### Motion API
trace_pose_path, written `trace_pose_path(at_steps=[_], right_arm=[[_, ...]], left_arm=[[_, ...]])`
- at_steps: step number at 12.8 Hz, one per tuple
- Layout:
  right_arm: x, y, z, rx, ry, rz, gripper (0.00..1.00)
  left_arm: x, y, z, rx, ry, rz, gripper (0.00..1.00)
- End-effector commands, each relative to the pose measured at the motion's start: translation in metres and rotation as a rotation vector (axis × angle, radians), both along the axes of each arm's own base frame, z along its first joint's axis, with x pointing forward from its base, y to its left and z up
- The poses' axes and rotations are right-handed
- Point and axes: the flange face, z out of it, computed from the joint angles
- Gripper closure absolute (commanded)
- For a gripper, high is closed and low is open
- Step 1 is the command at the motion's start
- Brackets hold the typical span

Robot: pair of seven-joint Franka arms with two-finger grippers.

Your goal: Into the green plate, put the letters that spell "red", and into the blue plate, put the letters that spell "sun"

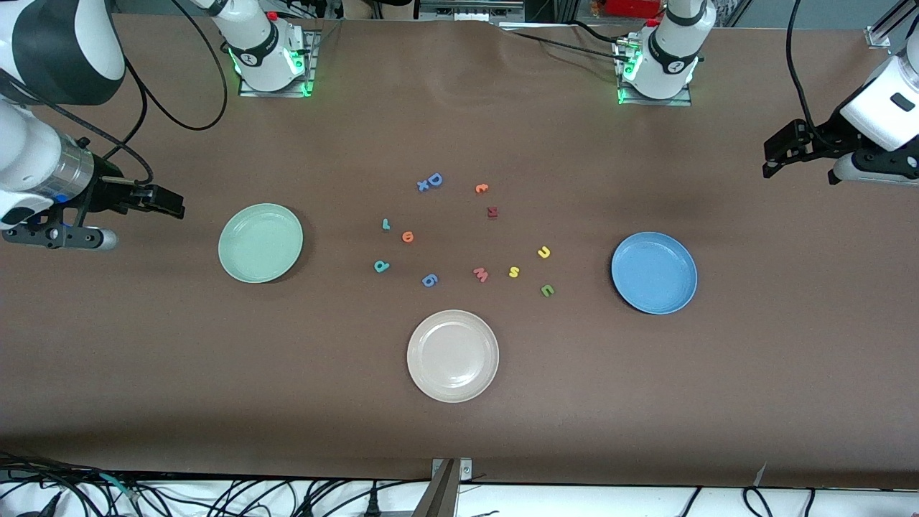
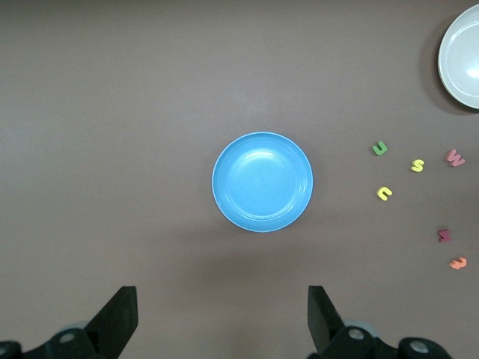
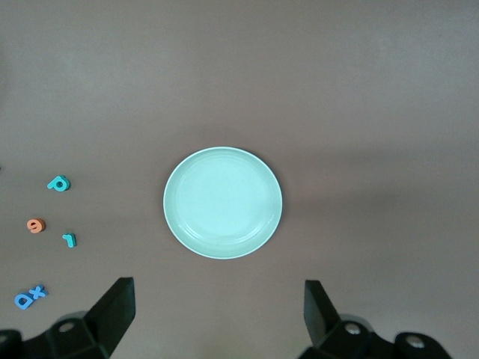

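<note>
On matte brown table (image 1: 718, 402): round glossy green plate (image 1: 260, 243), blue plate (image 1: 654, 272).

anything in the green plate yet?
No. The green plate holds nothing; its whole inside shows in the front and right wrist views, nothing covering it. The teal r, orange e and teal d all lie on the table.
</note>
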Motion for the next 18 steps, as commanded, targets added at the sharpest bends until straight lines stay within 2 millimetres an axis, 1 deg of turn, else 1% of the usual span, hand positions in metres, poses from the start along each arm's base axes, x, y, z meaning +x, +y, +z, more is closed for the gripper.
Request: trace_pose_path(at_steps=[1,3,5,6,18], right_arm=[[-0.001,0.0,0.004,-0.007,-0.005,-0.014,0.0],[-0.001,0.0,0.003,-0.007,-0.003,-0.014,0.0],[-0.002,0.0,0.003,-0.007,-0.002,-0.014,0.0],[-0.001,0.0,0.003,-0.007,-0.003,-0.014,0.0],[-0.002,0.0,0.002,-0.006,0.0,-0.014,0.0]], left_arm=[[-0.009,-0.004,0.006,0.015,0.022,-0.02,0.0],[-0.012,-0.003,0.005,0.017,0.041,0.015,0.0],[-0.015,-0.014,0.004,0.021,0.059,0.037,0.0],[-0.018,-0.013,0.004,0.024,0.074,0.065,0.0],[-0.013,-0.016,-0.005,0.007,0.088,0.025,0.0]])
